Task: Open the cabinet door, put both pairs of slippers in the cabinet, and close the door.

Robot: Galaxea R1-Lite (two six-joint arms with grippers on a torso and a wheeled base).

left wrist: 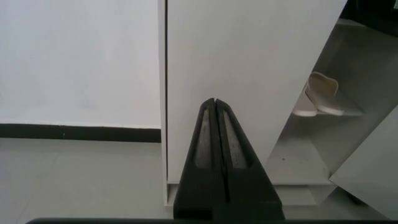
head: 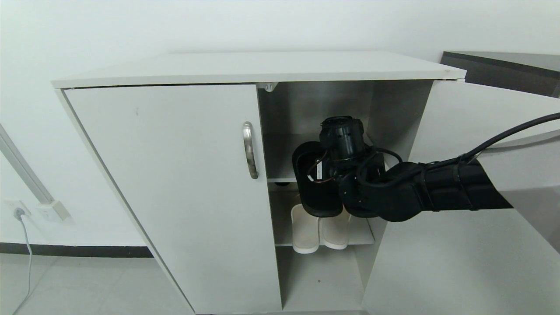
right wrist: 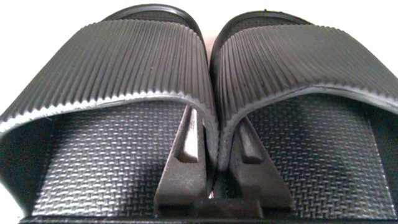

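The white cabinet (head: 175,175) has its right door (head: 481,245) swung open and its left door shut. A pair of white slippers (head: 319,232) lies on the lower shelf, also seen as the white slippers (left wrist: 320,96). My right gripper (right wrist: 214,155) is shut on the inner straps of a pair of black slippers (right wrist: 199,81), one finger inside each slipper. In the head view the black slippers (head: 313,183) hang in the cabinet opening in front of the middle shelf, above the white pair. My left gripper (left wrist: 215,106) is shut and empty, low in front of the closed left door.
The left door carries a metal handle (head: 249,151). A wall socket with a plugged cable (head: 17,212) sits low on the wall at the left. A dark surface (head: 503,65) stands behind the open door at the right.
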